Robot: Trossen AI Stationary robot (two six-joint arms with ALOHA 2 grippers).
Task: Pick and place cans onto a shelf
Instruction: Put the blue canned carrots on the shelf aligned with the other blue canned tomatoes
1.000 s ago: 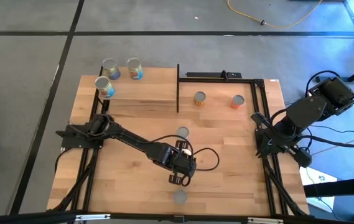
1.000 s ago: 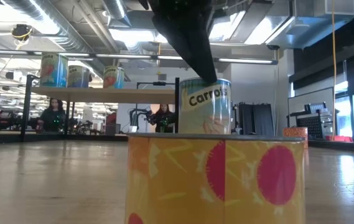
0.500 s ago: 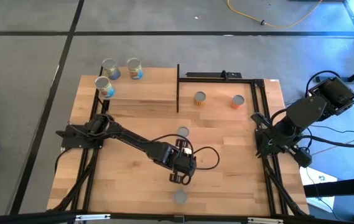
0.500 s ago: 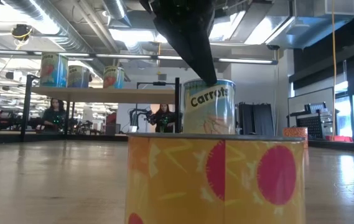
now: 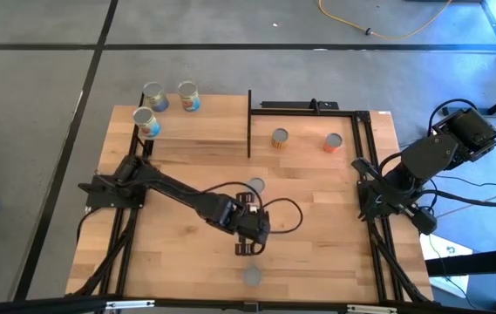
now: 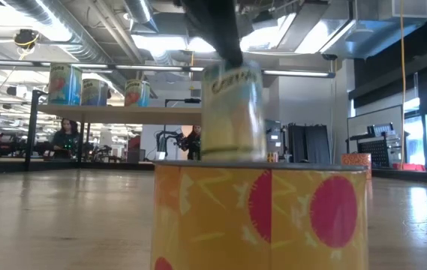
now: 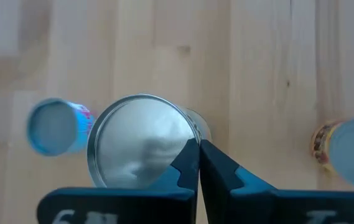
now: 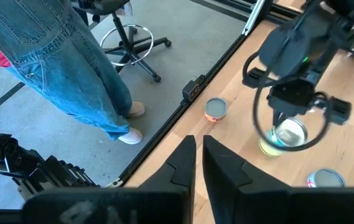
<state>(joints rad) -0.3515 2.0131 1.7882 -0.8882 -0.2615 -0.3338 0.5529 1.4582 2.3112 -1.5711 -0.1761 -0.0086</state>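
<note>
Silver-topped can [image 7: 140, 146] seemingly pinched by left claw [image 7: 198, 163]

1. A smooth, light-wood tabletop [image 5: 317, 218] with visible grain is shown.
2. A shiny silver metal can top [image 7: 140, 140] is seen.
3. A glossy yellow-and-red printed label wraps the near can [image 6: 262, 217].

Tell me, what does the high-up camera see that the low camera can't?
Only the high view shows the whole table from above, the grey floor around it, and the right arm waiting at the table's right edge.

Only the low view shows the can labels from the side: "Carrots" on the held can and red spots on the near can. It also shows people in the room behind.

Both show the left hand, the shelf and the three cans on it.
</note>
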